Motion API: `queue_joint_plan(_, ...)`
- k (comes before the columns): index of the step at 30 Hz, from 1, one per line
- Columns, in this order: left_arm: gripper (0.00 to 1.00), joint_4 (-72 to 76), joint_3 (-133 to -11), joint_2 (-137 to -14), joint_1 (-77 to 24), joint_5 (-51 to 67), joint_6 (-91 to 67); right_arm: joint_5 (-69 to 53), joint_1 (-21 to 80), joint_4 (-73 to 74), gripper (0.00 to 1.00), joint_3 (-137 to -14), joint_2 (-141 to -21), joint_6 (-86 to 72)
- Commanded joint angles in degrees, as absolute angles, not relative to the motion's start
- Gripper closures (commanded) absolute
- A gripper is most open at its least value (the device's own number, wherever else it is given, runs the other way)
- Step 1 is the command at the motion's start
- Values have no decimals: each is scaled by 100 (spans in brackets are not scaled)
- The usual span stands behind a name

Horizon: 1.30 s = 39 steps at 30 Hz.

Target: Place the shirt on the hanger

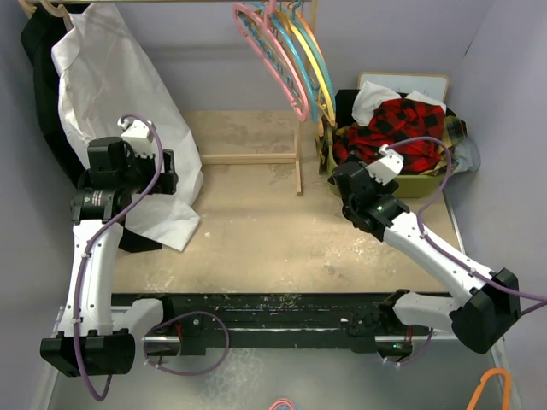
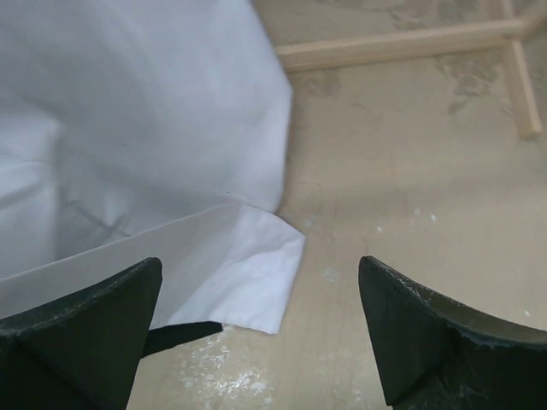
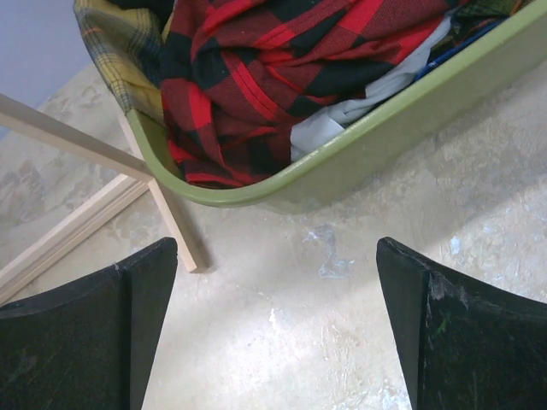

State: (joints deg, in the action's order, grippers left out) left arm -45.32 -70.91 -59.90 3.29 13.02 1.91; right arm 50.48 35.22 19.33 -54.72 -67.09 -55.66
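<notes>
Left gripper [image 2: 259, 265]: fingers spread wide apart, holding nothing.
Right gripper [image 3: 278, 248]: fingers also wide apart, holding nothing.
Shirt [image 3: 256, 77]: red-and-black plaid, bunched in a green basket [image 3: 359, 145] just beyond the right fingers, spilling up to the rim.
Hanger [image 1: 297, 107]: pink, hung on the wooden rack [image 2: 402, 43] with others, well beyond both pairs of fingers.
Writing: no lettering or label can be made out on the folds that show.
Count, arms: two, one gripper each.
Count, hangers: pink, blue, yellow and orange bunched on the rail, overlapping too much for a sure number. One more orange hanger [image 1: 491, 384] lies behind the right arm's base.
Count, cloth: one plaid shirt, one white shirt [image 2: 128, 128], one yellow-green plaid cloth [image 3: 120, 43] over the basket's corner, a black garment on the rack, and white and grey cloths in the basket.
Edges, left: the white shirt's hem corner lies ahead of the fingers, nearer the one at the view's right. The rack's base rail runs farther ahead.
Edges, right: the basket's curved rim crosses just ahead of the fingers, with a rack leg beside it.
Open room: bare table [image 2: 410, 213] lies between and ahead of each pair of fingers.
</notes>
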Motion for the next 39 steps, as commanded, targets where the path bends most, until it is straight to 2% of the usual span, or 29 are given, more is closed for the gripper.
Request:
queue_joint_plan(1,1,-4084,-7291,-5885,308,-324,-386,5329,3516,2012,0,-6051,-6868,-5389)
queue_joint_plan(7,1,-4176,-7417,-5969,368,569,85,5089,3519,1455,0,-5995,-6817,-4601)
queue_joint_plan(15,1,-4256,-7457,-6033,424,760,157,4536,3522,-262,0,-5052,-6141,-3540)
queue_joint_plan(21,1,-4277,-7417,-6044,426,1038,298,4176,3518,-565,0,-5051,-6128,-3055)
queue_joint_plan(24,1,-4483,-7525,-6110,422,1557,604,3980,3485,-770,0,-4954,-5976,-2782)
queue_joint_plan(30,1,-4928,-8095,-6613,471,2180,878,3631,2655,509,0,-6251,-6352,-3030)
queue_joint_plan(32,1,-4988,-8210,-6751,525,2514,892,3532,2152,636,1,-6493,-6380,-3053)
queue_joint_plan(36,1,-5030,-8321,-6896,484,2577,929,2427,651,974,6,-6909,-6643,-3510)
queue_joint_plan(39,1,-5118,-8439,-7045,384,2587,984,2126,207,1371,9,-7496,-7344,-3603)
